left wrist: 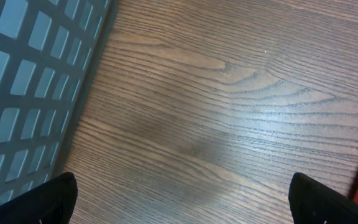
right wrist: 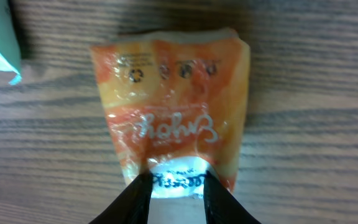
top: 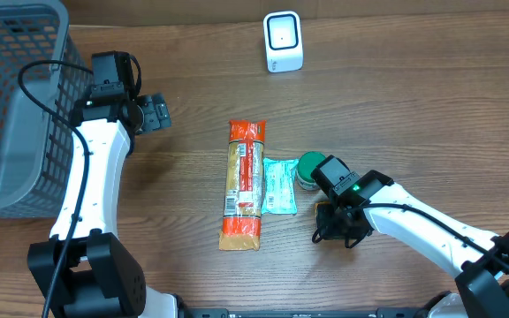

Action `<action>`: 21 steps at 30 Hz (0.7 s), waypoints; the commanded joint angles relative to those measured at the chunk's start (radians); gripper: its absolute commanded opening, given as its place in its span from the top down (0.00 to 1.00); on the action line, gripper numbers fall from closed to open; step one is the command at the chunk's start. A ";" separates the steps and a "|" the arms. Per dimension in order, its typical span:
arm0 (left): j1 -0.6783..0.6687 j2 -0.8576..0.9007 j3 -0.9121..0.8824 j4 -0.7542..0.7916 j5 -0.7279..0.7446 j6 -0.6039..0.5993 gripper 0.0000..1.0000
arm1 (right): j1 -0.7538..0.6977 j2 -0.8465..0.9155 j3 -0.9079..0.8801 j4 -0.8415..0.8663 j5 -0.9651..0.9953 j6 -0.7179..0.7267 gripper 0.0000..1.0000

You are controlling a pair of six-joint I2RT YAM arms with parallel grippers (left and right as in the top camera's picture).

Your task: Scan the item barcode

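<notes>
We are early in the job. Our right pincer (right wrist: 174,186) is nearly closed on the near edge of a small orange sachet (right wrist: 171,118), its two fingers (right wrist: 135,202) pinching a white printed patch. We cannot tell whether that patch is the barcode. The sachet appears to lie low over the desk (top: 396,106), near our front right, just beside a teal packet (top: 279,185) and a green round thing (top: 307,166). From overhead the arm hides it.

The white scanner (top: 283,41) stands at the far edge, well apart from the sachet. So we judge the grasp made, with the lift, the carry and the turning of the code toward the window all left to do.

Our left pincer (top: 159,113) is spread wide and holds nothing, hovering beside the basket (top: 16,106). A long orange pack (top: 244,184) lies untouched in the middle.
</notes>
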 commanded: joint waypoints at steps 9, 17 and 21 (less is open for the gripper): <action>-0.003 0.001 0.016 0.000 -0.006 -0.003 0.00 | 0.004 -0.014 -0.068 0.066 -0.005 0.009 0.56; -0.003 0.001 0.016 0.000 -0.006 -0.003 0.00 | 0.004 -0.015 -0.060 0.067 -0.006 0.008 0.46; -0.003 0.001 0.016 0.000 -0.006 -0.003 0.00 | 0.003 -0.015 0.021 0.035 -0.009 0.003 0.43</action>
